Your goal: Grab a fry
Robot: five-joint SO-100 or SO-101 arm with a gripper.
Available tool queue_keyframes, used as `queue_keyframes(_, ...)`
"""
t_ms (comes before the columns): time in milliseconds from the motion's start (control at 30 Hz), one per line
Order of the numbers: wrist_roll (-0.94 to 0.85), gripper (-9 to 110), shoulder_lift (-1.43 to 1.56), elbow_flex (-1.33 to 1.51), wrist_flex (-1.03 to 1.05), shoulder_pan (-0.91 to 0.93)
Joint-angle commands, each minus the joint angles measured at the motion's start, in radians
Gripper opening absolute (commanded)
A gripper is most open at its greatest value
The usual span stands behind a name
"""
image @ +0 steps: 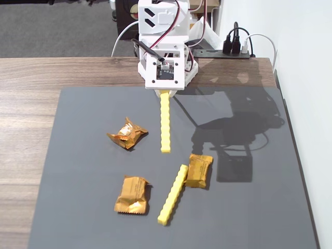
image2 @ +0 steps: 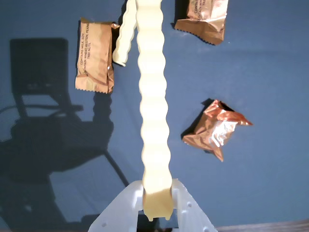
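My white gripper [image: 165, 93] hangs over the far middle of the grey mat and is shut on one end of a yellow crinkle-cut fry [image: 165, 122]. That fry sticks out from the jaws toward the camera in the fixed view. In the wrist view it [image2: 153, 106] runs up from between the white jaws of my gripper [image2: 157, 193]. Whether its free end rests on the mat I cannot tell. A second fry [image: 173, 194] lies on the mat at the front, and its end shows in the wrist view [image2: 123, 36].
Three gold-orange foil snack packets lie on the grey mat [image: 78, 155]: one crumpled at left [image: 127, 134], one front left [image: 132, 195], one beside the second fry [image: 199, 170]. A power strip [image: 228, 51] and cables lie to the right of the arm. A white wall bounds the right side.
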Motion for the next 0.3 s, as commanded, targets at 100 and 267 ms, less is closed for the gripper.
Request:
queue_keyframes(100, -0.011, 0, 0.021, -0.035, -0.005, 0.008)
queue_keyframes(267, -0.011, 0, 0.009, -0.034, -0.011, 0.006)
